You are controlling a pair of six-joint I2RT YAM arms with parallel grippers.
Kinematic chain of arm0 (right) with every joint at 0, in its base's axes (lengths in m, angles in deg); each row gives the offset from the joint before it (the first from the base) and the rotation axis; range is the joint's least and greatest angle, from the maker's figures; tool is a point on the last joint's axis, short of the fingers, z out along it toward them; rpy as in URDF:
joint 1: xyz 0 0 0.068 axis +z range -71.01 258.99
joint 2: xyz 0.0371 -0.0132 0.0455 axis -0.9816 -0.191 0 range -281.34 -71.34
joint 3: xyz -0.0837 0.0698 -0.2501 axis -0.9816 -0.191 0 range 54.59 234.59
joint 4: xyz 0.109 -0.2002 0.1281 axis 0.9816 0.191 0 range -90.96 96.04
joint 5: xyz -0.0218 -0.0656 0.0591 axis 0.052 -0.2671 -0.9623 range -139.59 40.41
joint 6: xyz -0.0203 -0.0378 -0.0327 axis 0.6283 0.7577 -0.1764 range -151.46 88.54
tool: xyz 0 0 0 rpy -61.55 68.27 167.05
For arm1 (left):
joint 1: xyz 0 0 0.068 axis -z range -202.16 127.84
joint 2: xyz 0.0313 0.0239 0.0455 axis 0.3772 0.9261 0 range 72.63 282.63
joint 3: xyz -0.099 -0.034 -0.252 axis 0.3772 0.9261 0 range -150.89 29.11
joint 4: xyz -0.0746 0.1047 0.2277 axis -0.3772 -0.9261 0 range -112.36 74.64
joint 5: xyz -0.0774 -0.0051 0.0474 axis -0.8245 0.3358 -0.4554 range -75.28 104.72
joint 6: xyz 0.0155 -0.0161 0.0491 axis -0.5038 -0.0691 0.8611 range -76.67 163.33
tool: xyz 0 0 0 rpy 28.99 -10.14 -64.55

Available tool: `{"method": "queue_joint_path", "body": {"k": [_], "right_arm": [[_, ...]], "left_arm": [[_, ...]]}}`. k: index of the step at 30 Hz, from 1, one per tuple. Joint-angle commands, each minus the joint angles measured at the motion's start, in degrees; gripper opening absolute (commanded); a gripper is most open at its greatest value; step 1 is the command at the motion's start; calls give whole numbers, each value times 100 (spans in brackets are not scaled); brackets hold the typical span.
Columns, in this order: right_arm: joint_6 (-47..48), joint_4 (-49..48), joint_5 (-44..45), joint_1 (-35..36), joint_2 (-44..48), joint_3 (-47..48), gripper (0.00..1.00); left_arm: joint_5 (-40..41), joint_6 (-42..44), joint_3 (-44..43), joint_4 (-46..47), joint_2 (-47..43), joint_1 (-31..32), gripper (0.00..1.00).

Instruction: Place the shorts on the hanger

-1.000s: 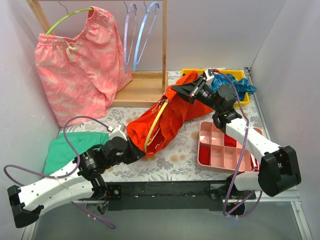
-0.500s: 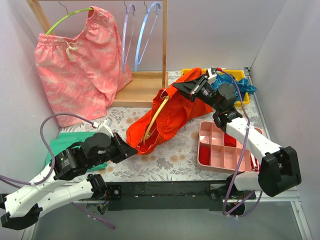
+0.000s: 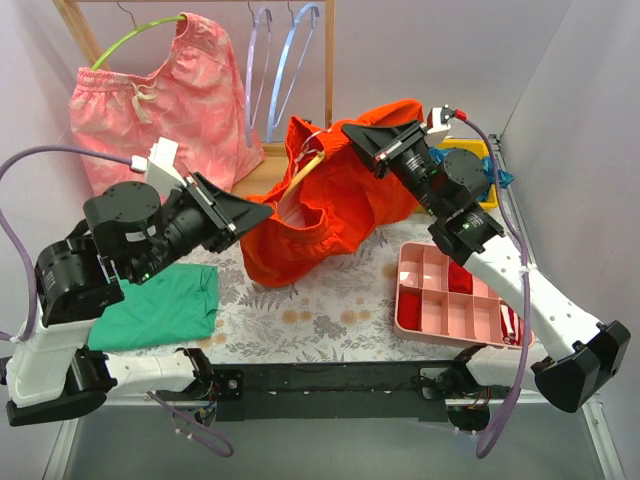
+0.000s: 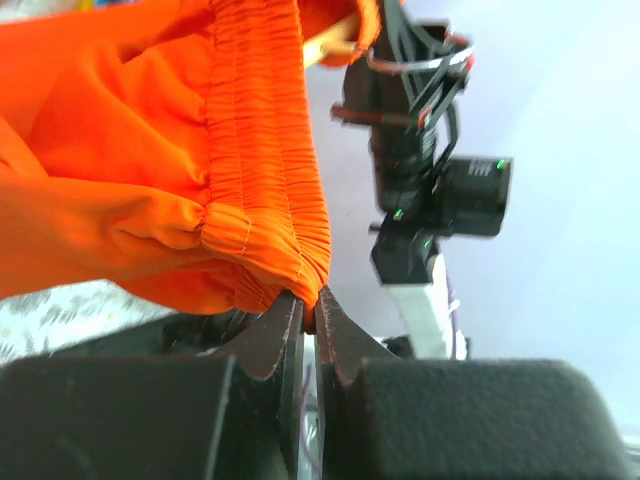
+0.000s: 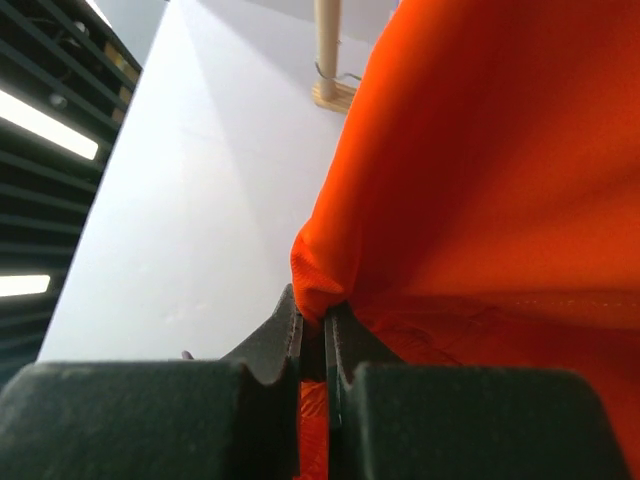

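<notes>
The red-orange shorts (image 3: 340,205) hang in the air between both arms, above the table's middle. The yellow hanger (image 3: 298,173) runs inside them, only a short stretch showing near the waistband opening; a pale piece of it shows in the left wrist view (image 4: 335,40). My left gripper (image 3: 268,210) is shut on the gathered waistband (image 4: 265,150) at the shorts' lower left. My right gripper (image 3: 350,132) is shut on the shorts' upper edge (image 5: 470,170) at the top right.
A wooden rack (image 3: 300,160) stands at the back with pink patterned shorts (image 3: 150,130) on a green hanger and two pale blue hangers (image 3: 290,60). A green cloth (image 3: 165,305) lies front left. A pink divided tray (image 3: 455,300) is front right; blue cloth (image 3: 490,175) behind it.
Both arms have risen and lifted the shorts with the hanger off the table. The left arm swung up and back to the left; the right gripper moved up.
</notes>
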Motion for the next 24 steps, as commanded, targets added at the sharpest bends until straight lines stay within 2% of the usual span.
{"method": "queue_joint_path", "body": {"k": [1,4,6,9,12,14,18,24], "right_arm": [[-240,162,770,157,101,729,1],[-355,216,822,157,161,547,1],[-364,180,1014,70,293,-14,1],[-635,-460,859,-202,505,-866,1],[-777,-646,542,-239,321,-905,1],[-786,-698,410,-134,40,-773,1],[-637,-804,786,543,-303,-466,1],[-961,-1322,857,1044,-839,-114,1]], "left_arm": [[598,362,-727,-134,511,23,0],[817,530,-438,-274,643,23,0],[906,469,167,-336,513,14,0],[1108,119,1344,-266,-120,23,0],[1415,-347,2030,-388,-744,23,0],[1695,-541,2138,-572,-999,23,0],[1969,-798,1936,-1030,-1088,23,0],[2268,-657,1216,-1460,-527,23,0]]}}
